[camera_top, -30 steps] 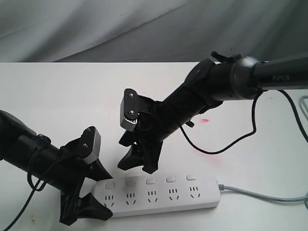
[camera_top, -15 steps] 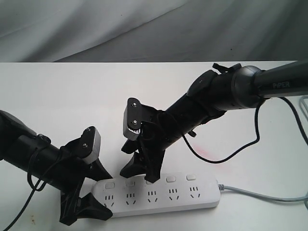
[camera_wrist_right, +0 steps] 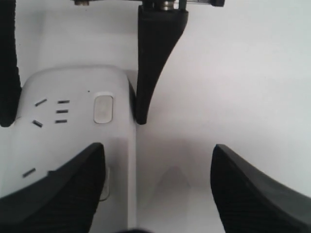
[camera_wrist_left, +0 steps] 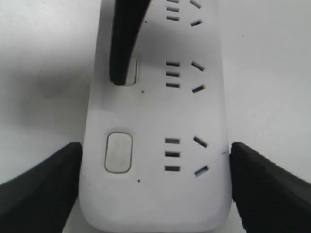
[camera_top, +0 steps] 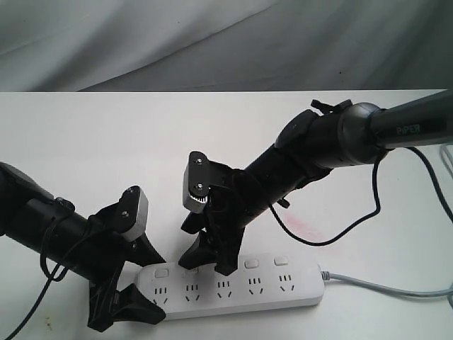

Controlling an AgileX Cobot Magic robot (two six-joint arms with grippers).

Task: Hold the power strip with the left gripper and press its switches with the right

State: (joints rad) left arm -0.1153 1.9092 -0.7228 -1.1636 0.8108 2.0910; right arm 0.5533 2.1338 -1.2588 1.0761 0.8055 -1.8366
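Observation:
The white power strip (camera_top: 262,287) lies along the table's front edge. Its left end sits between the fingers of my left gripper (camera_top: 140,280), which is shut on it. In the left wrist view the strip (camera_wrist_left: 155,204) fills the gap of the left gripper (camera_wrist_left: 155,148), with both black fingers against its sides. My right gripper (camera_top: 208,265) is open and stands down on the strip. One finger (camera_wrist_left: 121,48) has its tip on the second of the switches from the held end, while the end switch (camera_wrist_left: 119,152) is uncovered. In the right wrist view the right gripper (camera_wrist_right: 156,148) has its other finger (camera_wrist_right: 262,194) over bare table.
A grey cord (camera_top: 382,287) runs off the strip's right end toward the table's right edge. The right arm's thin black cable (camera_top: 354,216) loops above a faint red stain (camera_top: 301,227) on the white table (camera_top: 106,142). A grey cloth hangs behind.
My right gripper has come down and slightly right, from above the strip onto its switch row. The left gripper and the strip have not moved.

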